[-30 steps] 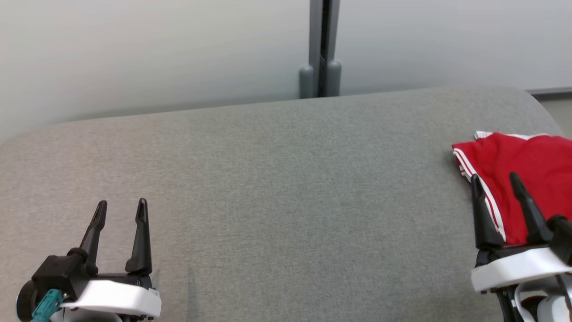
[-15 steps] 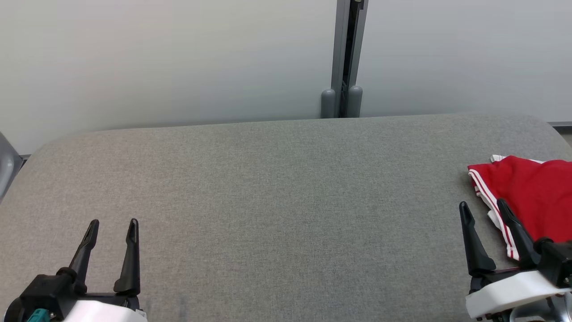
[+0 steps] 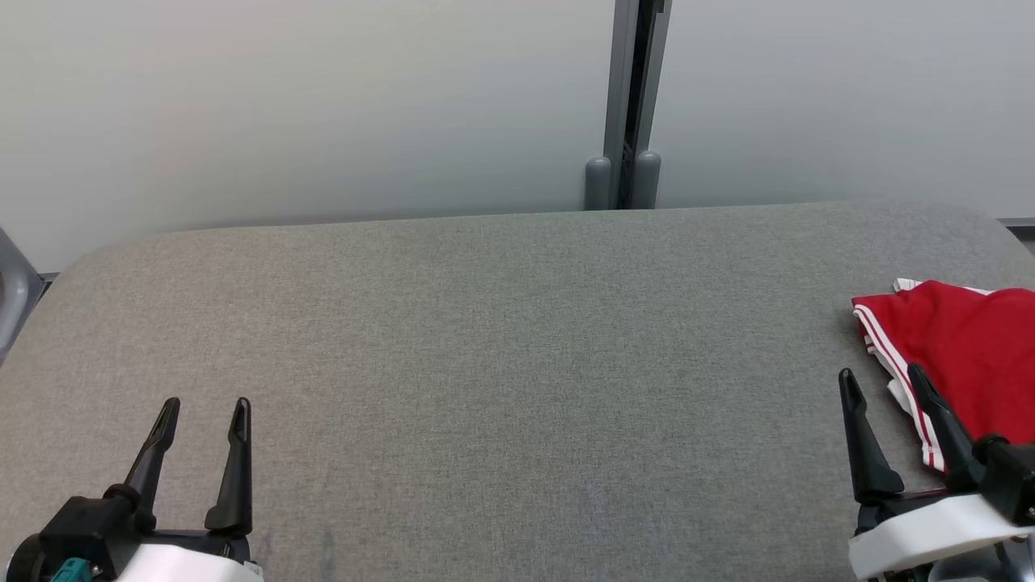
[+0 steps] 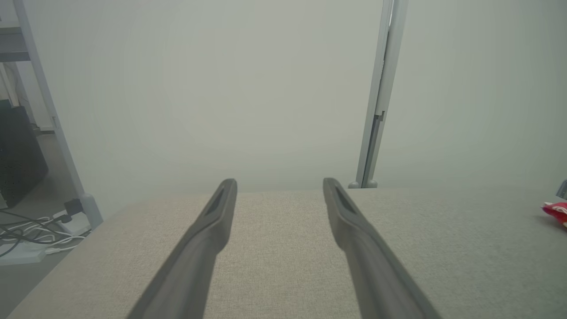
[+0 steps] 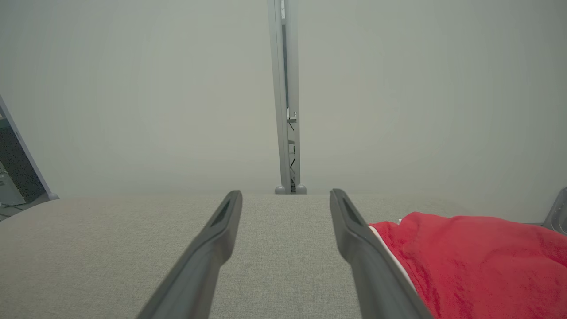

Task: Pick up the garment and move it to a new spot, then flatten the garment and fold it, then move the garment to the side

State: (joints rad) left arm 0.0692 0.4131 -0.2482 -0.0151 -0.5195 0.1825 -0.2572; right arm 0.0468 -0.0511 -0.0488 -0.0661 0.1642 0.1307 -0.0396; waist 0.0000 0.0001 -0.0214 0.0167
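Observation:
The garment [image 3: 966, 347] is red with white stripes along its edge and lies folded at the right end of the grey padded table [image 3: 517, 364]. In the right wrist view the garment [image 5: 478, 261] lies just right of my right finger. My right gripper [image 3: 883, 384] hovers near the table's front right, open and holding nothing, its fingertips beside the garment's left edge. At the front left my left gripper [image 3: 204, 408] stands open too, far from the cloth. A sliver of the garment [image 4: 556, 210] shows at the far right of the left wrist view.
A pale wall with a grey vertical post [image 3: 627, 105] runs behind the table. Left of the table, cables and a power strip [image 4: 31, 230] lie on the floor by a grey frame leg [image 4: 84, 204].
The head camera has tilted and turned, so the whole picture shifted down and right. Both grippers stay open; the garment lies where it was.

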